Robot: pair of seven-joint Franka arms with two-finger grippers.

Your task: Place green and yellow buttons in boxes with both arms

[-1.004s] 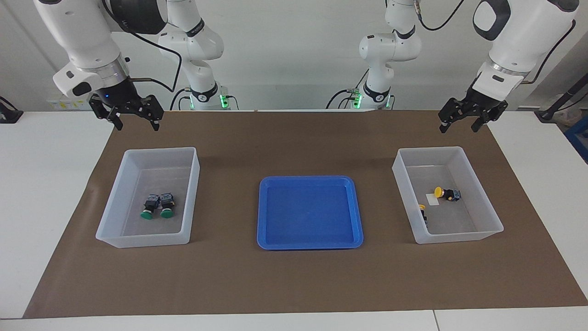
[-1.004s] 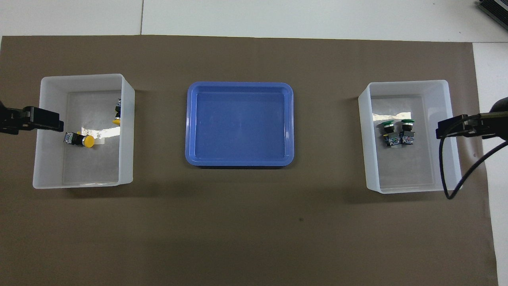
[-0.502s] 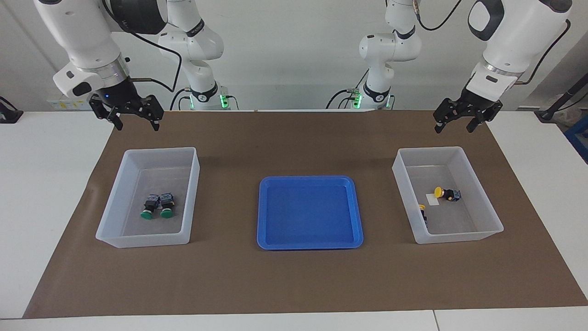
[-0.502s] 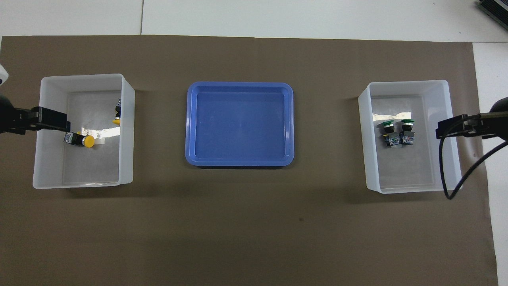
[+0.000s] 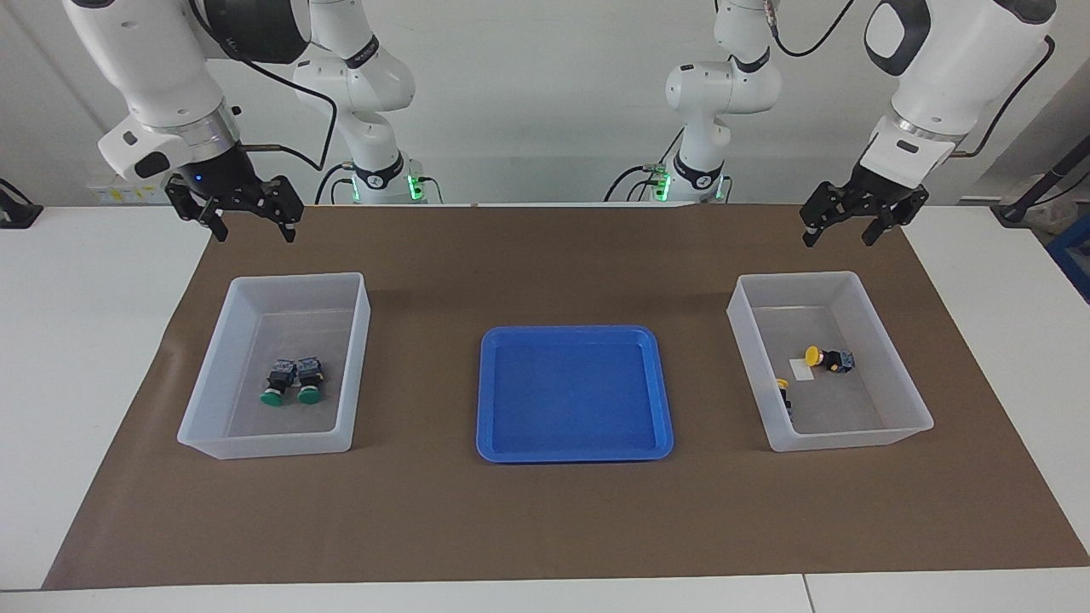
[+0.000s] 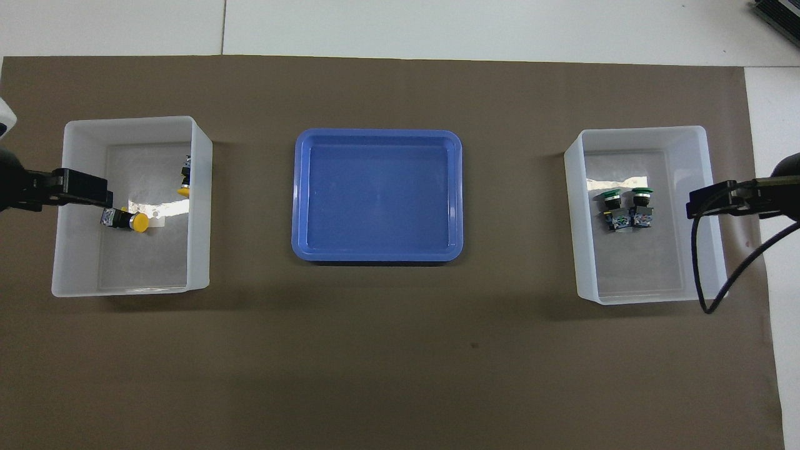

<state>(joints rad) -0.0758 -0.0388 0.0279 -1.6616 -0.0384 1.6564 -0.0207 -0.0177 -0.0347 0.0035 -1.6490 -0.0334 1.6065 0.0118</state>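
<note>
Two green buttons [image 5: 272, 387] [image 5: 308, 383] lie side by side in the box [image 5: 294, 277] at the right arm's end. They also show in the overhead view [image 6: 612, 209] [image 6: 642, 206]. Two yellow buttons lie in the box [image 5: 800, 276] at the left arm's end. One [image 5: 830, 359] is beside the white label, the other [image 5: 784, 392] against the wall toward the tray. My right gripper [image 5: 254, 232] is open and empty, raised over the outer wall of the green buttons' box [image 6: 637, 130]. My left gripper [image 5: 838, 238] is open and empty, raised over the outer wall of the yellow buttons' box [image 6: 128, 120].
A shallow blue tray [image 5: 575, 393] lies empty between the two boxes on the brown mat [image 5: 545, 528]. A black cable [image 6: 706, 275] hangs from the right arm over its box's outer wall.
My left gripper has shifted slightly toward the table's middle, further over its box's outer wall. The right arm and all buttons have stayed still.
</note>
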